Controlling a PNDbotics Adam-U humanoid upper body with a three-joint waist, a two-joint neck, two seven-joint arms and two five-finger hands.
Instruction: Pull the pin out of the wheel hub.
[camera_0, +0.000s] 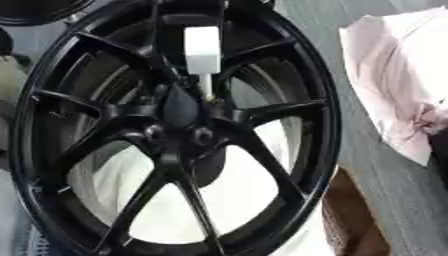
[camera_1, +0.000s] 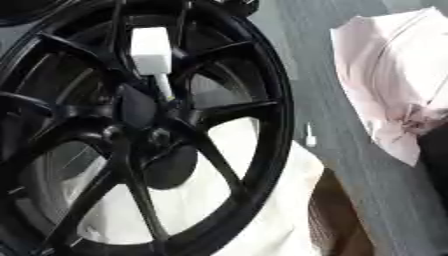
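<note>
While neither hand is showing, its state being untellable, the white-handled pin (camera_0: 203, 60) is sitting seated in the black wheel hub (camera_0: 179, 107), awaiting extraction.

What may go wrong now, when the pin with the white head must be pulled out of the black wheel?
1. The pin sits between close spokes, so fingers might catch on them.
2. Its thin shaft might bend under a sideways pull.
3. No hand is in view, so the approach starts unseen.
</note>
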